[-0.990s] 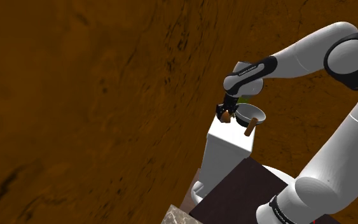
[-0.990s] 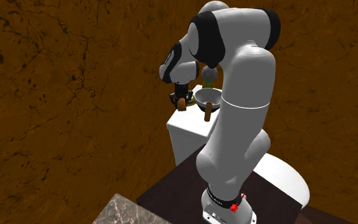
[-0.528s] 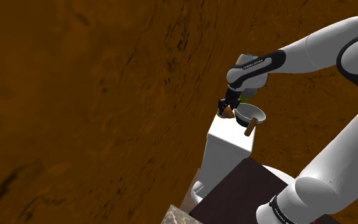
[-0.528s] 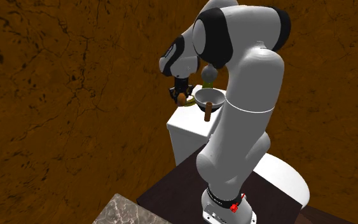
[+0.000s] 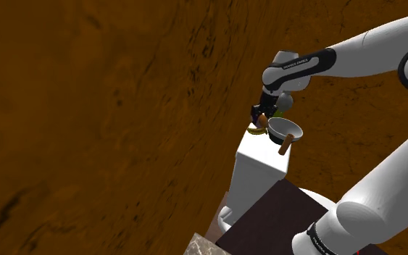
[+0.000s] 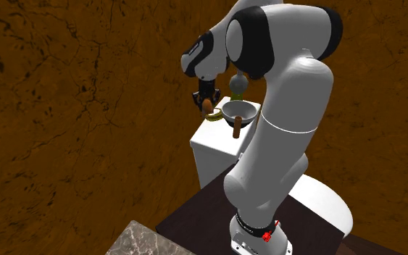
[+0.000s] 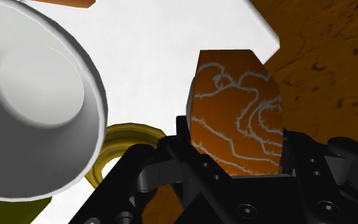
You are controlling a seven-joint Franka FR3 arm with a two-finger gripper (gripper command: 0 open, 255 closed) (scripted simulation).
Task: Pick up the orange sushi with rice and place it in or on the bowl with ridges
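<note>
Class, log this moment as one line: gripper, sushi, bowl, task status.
gripper: fingers shut on orange sushi | orange sushi: held off the surface, beside bowl | placement: not yet done

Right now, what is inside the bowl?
Nothing: the bowl has a bare floor and wall. The orange sushi is clamped in the tool beside it. Its cropped side is unseen.

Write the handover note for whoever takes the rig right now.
Gripper: shut on the sushi.
Sushi: held clear of the white tank, near a yellow ring, beside the bowl.
Bowl: on the tank, looks empty.
Done: pick-up.
Left: carry the sushi over the bowl, lower it, release.
</note>
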